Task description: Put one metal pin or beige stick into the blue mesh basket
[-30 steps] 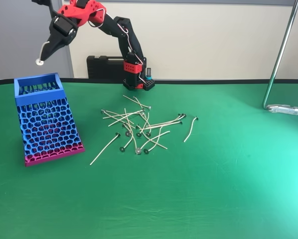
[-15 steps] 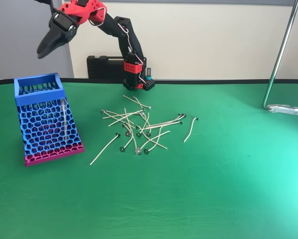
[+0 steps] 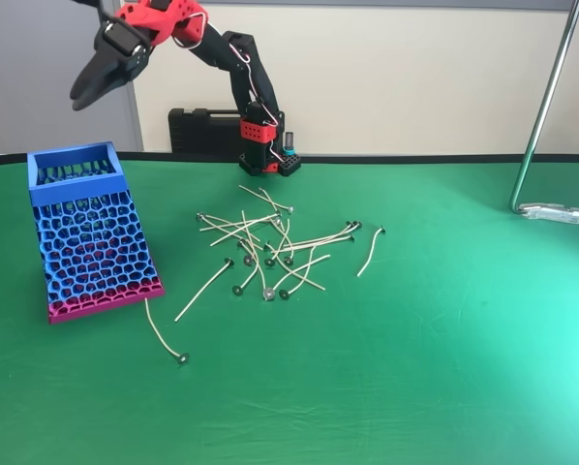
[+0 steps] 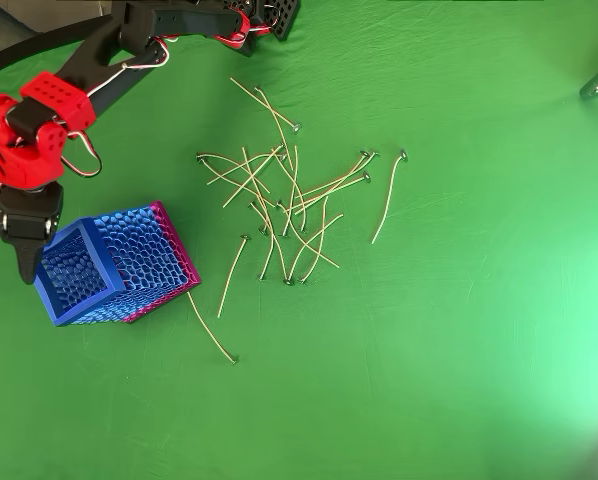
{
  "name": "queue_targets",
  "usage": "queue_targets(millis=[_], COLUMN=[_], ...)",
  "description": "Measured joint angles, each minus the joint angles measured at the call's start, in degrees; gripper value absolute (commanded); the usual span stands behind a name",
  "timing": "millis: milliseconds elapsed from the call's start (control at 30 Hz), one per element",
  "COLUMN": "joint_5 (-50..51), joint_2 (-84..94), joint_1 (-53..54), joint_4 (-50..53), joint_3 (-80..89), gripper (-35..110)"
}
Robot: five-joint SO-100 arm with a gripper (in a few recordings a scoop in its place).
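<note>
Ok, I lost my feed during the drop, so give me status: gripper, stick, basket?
Gripper above the blue mesh basket, holding nothing. One beige stick on the table beside the basket's base, outside it. Nothing in the way.

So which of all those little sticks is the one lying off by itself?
Start at the blue mesh basket on the left of the green table in the fixed view. Just off its pink base corner lies one beige stick, its dark disc end pointing toward the camera. Unlike the tangled pile, it lies alone.
</note>
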Motion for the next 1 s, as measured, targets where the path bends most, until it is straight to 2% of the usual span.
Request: queue_targets(millis=[233,467,633,1000], joint_5=[4.2,6.6,7.9,14.2], joint_2=[12.9,30.0,41.7,65.7], joint_1=[-4.4,-12.0,-16.3,-26.8], joint_4=[-3.9,-7.4,-9.4,-9.8], joint_3=[14.0,36.5,49.0,76.2], gripper=[13,9,1,0])
